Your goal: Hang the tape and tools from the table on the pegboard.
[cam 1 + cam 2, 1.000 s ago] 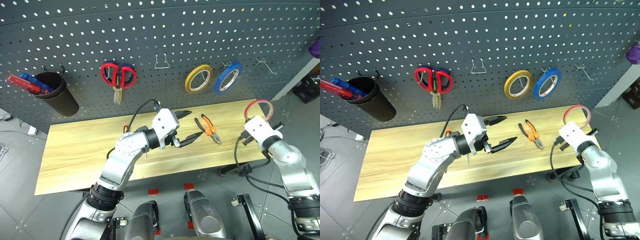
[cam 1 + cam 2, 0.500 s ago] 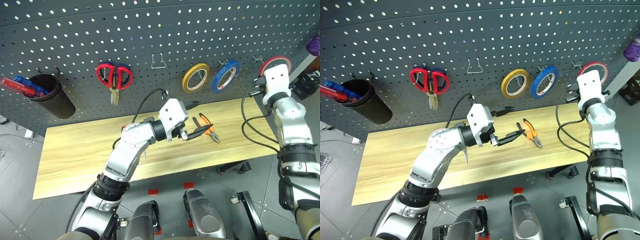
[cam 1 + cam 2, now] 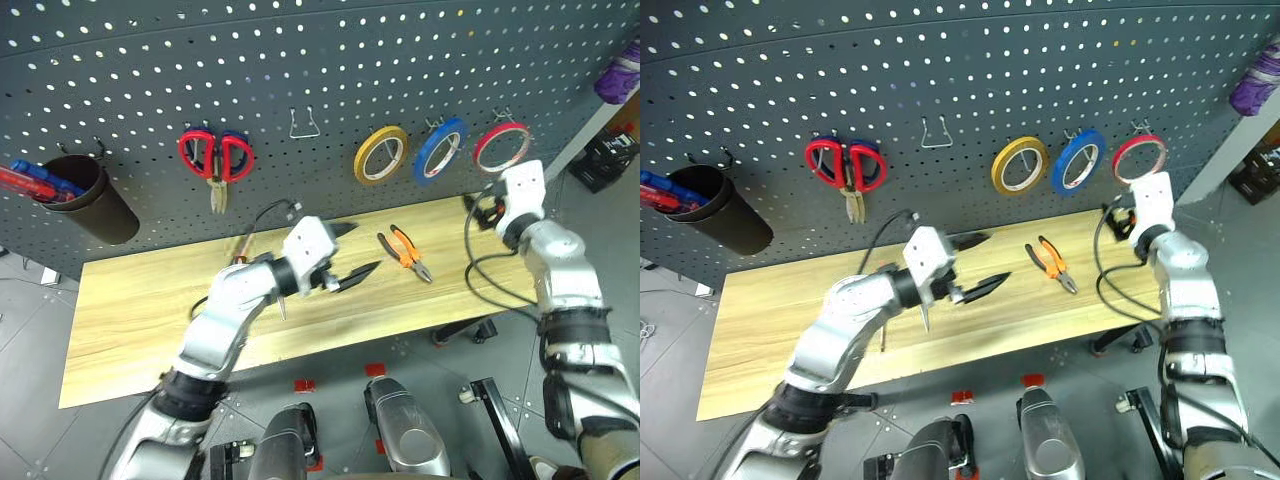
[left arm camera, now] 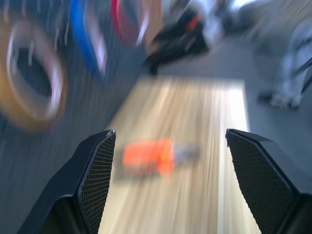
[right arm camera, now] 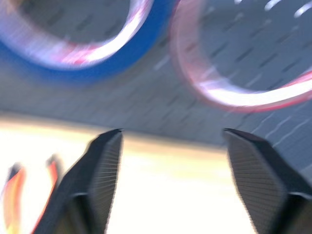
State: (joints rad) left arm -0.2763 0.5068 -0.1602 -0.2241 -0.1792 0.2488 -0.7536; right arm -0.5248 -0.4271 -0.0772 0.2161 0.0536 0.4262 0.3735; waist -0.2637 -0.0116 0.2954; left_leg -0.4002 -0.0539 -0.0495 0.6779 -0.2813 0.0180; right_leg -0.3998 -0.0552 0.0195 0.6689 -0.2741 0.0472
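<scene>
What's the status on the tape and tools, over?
Red tape hanging on the pegboard, right of the blue roll. Right gripper open, empty, just below it. Left gripper open, empty, facing the pliers on the table. Nothing in the way.

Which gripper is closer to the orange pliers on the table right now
Left. The left gripper hovers open just beside the pliers, while the right gripper is open up by the red tape on the pegboard.
</scene>
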